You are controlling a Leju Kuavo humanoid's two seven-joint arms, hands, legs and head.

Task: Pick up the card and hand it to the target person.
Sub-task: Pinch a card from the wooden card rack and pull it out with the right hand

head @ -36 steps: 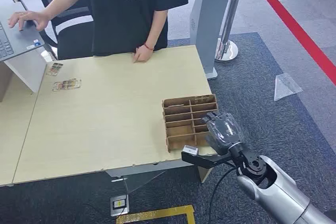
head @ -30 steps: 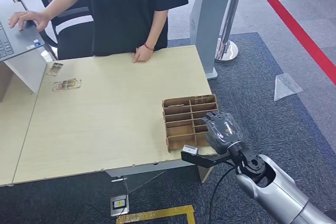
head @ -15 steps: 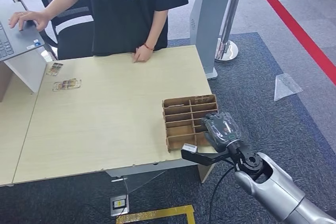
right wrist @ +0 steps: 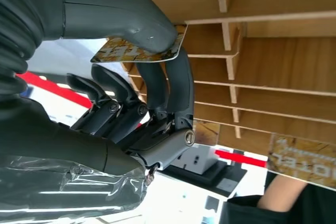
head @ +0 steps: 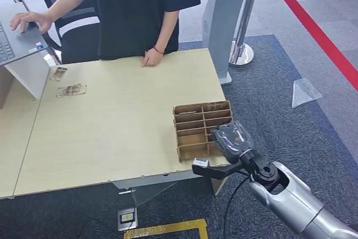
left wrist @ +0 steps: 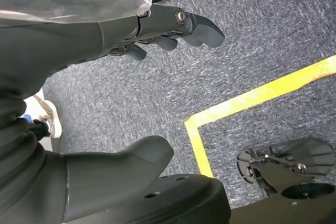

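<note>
Over the right front part of the wooden divided box [head: 196, 129] hovers my right hand [head: 231, 138], wrapped in clear plastic. The right wrist view shows its thumb and fingers [right wrist: 174, 82] pinching a gold-patterned card [right wrist: 138, 51] just above the box's slats [right wrist: 277, 51]. Another patterned card [right wrist: 305, 163] lies in the box's far compartment [head: 217, 105]. A person in a black T-shirt [head: 135, 9] stands behind the table, one hand [head: 150, 57] resting on its far edge. My left hand [left wrist: 59, 40] hangs over the carpet, thumb and fingers apart, holding nothing.
The box sits at the light wooden table's [head: 118, 127] right front corner. Two more cards [head: 71, 89] [head: 58, 73] lie at the table's far left beside a laptop [head: 17, 40]. A grey kiosk stand [head: 224, 20] rises behind the table's right end. Yellow tape [head: 169, 229] marks the carpet.
My right hand has shifted a little to the left and toward the table's near edge over the box. The person has stayed still.
</note>
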